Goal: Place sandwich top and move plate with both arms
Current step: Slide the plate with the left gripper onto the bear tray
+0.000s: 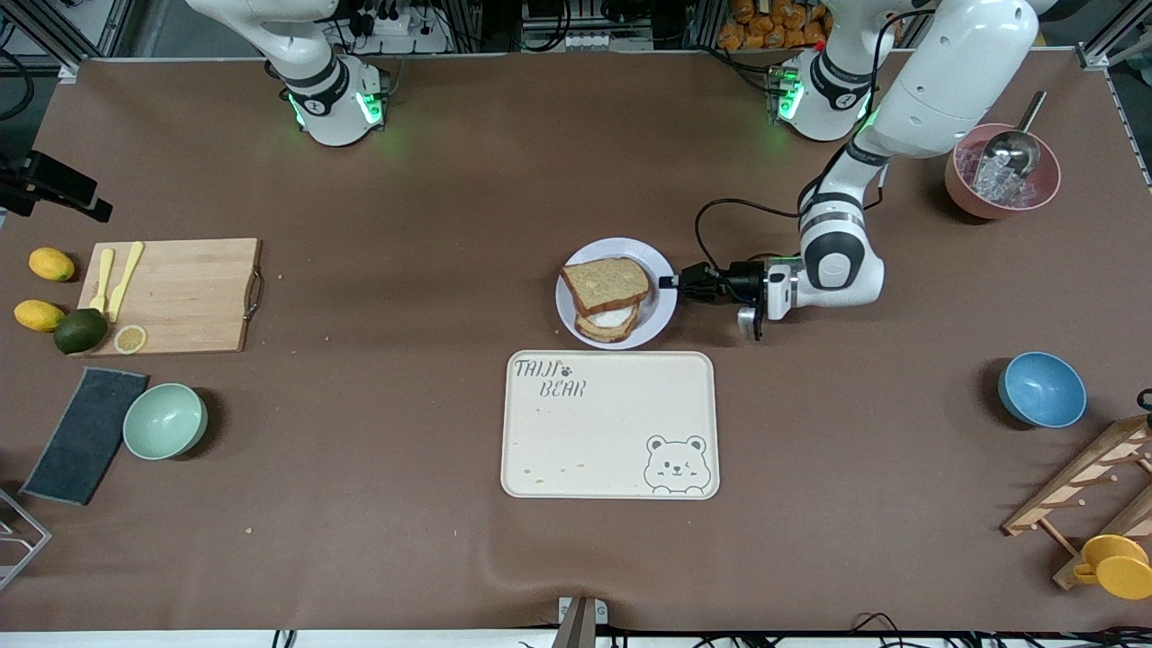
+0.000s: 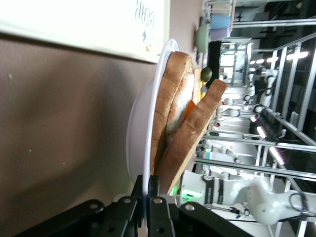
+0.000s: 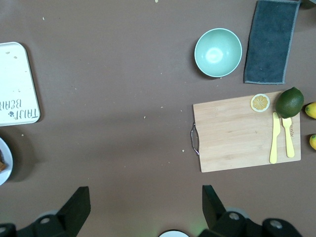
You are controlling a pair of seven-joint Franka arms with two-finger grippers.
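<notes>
The left gripper (image 1: pixel 673 282) is clamped on the rim of the plate (image 1: pixel 655 317) at its edge toward the left arm's end of the table. The sandwich top (image 1: pixel 605 283) lies askew on the egg-topped slice (image 1: pixel 608 321) in that plate, which is held up off the table just beside the bear-print tray (image 1: pixel 609 424), farther from the front camera. The right gripper (image 3: pixel 145 207) waits, fingers spread wide, over bare table near the cutting board (image 3: pixel 245 129).

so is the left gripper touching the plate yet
Touching. In the left wrist view the left gripper has its fingers closed on the plate rim; the front view shows it at the plate's edge.
</notes>
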